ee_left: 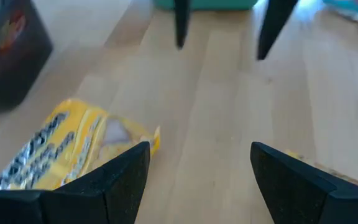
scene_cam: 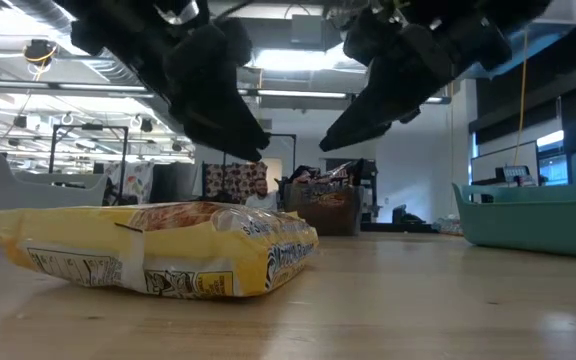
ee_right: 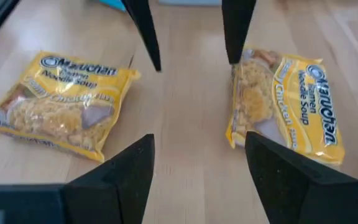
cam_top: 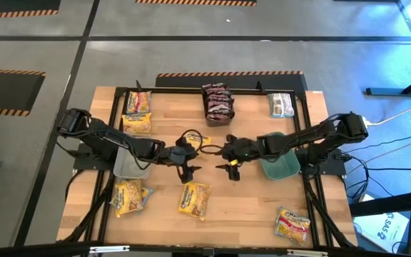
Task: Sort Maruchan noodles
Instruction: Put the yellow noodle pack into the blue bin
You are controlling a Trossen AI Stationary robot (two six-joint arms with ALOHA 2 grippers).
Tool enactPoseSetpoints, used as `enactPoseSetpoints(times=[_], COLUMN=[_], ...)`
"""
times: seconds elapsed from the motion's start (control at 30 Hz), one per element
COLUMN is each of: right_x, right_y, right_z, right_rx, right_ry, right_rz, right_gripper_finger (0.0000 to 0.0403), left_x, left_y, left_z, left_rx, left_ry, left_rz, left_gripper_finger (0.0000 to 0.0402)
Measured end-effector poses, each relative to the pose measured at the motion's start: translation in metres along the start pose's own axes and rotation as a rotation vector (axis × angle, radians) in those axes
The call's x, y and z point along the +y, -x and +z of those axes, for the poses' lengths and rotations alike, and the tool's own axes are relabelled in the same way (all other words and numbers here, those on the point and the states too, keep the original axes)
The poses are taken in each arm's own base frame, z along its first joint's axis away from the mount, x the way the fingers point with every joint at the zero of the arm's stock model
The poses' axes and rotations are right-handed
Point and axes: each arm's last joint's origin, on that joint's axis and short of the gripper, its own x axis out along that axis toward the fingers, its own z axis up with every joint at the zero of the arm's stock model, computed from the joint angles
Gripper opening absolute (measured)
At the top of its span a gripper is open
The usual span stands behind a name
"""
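Three yellow Maruchan packets lie flat on the near half of the table: one at near left, one near the middle and one at near right. Along the far edge lie yellow packets, dark red ones and a silver-white one. My left gripper and my right gripper face each other above the bare wood at the table's middle. Both are open with nothing between their fingers. The right wrist view shows two yellow packets on the wood ahead.
A grey bin sits under the left arm and a teal dish under the right arm. Black frame rails run along the table's edges. A person is in the room far behind the table.
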Motion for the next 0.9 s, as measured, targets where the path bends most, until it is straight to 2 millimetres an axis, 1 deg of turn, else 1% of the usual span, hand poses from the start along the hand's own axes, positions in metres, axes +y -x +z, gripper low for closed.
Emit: enactPoseSetpoints(times=[0.1,0.17,0.23,0.3,0.33,0.43,0.53,0.6,0.73,0.8,0.9], right_x=[-0.001,-0.001,-0.002,-0.002,-0.002,-0.002,-0.001,-0.001,-0.004,-0.006,-0.011], right_y=[-0.001,-0.001,-0.001,-0.001,-0.001,-0.004,-0.01,-0.014,-0.024,-0.03,-0.04], right_z=[-0.008,-0.01,-0.008,-0.006,-0.004,0.001,0.0,-0.003,-0.012,-0.018,-0.026], right_rx=[-0.027,-0.048,-0.06,-0.082,-0.104,-0.173,-0.194,-0.188,-0.148,-0.127,-0.103], right_ry=[-0.02,-0.023,-0.023,-0.02,-0.02,-0.013,0.0,0.0,-0.002,-0.003,-0.004], right_rz=[0.0,0.0,-0.02,-0.043,-0.052,-0.056,-0.005,-0.016,-0.103,-0.145,-0.205], right_gripper_finger=[0.0227,0.0225,0.0225,0.0225,0.0225,0.0225,0.0225,0.0225,0.0225,0.0225,0.0225], left_x=[0.007,0.015,0.026,0.035,0.04,0.055,0.072,0.083,0.101,0.11,0.121], left_y=[-0.003,-0.004,0.001,0.009,0.012,0.013,0.013,0.012,0.011,0.01,0.007], left_z=[-0.002,-0.002,0.002,0.015,0.018,0.014,0.016,0.014,0.011,0.006,0.001], left_rx=[0.028,0.07,0.169,0.208,0.232,0.31,0.311,0.325,0.313,0.309,0.29], left_ry=[0.054,0.101,0.167,0.214,0.232,0.273,0.352,0.401,0.464,0.491,0.533], left_rz=[0.03,0.061,0.098,0.14,0.166,0.247,0.298,0.316,0.355,0.377,0.358], left_gripper_finger=[0.0273,0.0273,0.0273,0.0273,0.0273,0.0273,0.0273,0.0273,0.0273,0.0273,0.0273])
